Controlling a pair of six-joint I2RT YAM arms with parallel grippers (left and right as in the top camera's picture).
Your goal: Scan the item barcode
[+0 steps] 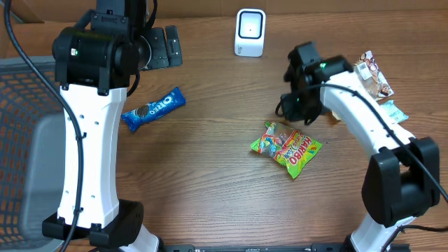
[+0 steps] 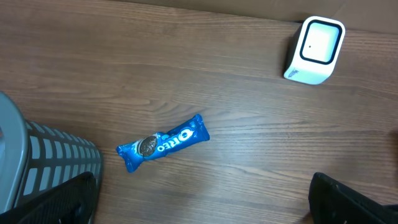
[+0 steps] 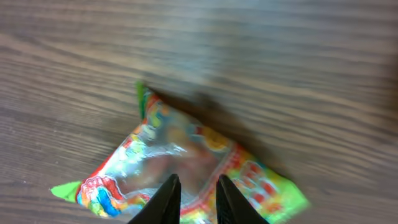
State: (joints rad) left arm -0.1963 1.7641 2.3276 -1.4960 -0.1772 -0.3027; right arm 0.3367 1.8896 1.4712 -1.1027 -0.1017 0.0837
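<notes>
A green and yellow Haribo bag (image 1: 287, 148) lies right of the table's middle. My right gripper (image 1: 297, 110) is at its upper edge. In the right wrist view the two fingers (image 3: 169, 200) stand close together over the bag (image 3: 186, 155), and the right gripper (image 3: 197, 180) is slightly open above it. The white barcode scanner (image 1: 250, 32) stands at the back centre and shows in the left wrist view as well, the scanner (image 2: 314, 50) at the upper right there. My left gripper (image 1: 162, 47) hovers at the back left, the left gripper (image 2: 205, 211) wide open and holding nothing.
A blue Oreo pack (image 1: 154, 108) lies on the wood left of centre, the Oreo pack (image 2: 163, 143) below the left wrist camera. A grey slatted basket (image 1: 28, 140) stands at the left edge. Two more snack packs (image 1: 372, 75) lie at the far right.
</notes>
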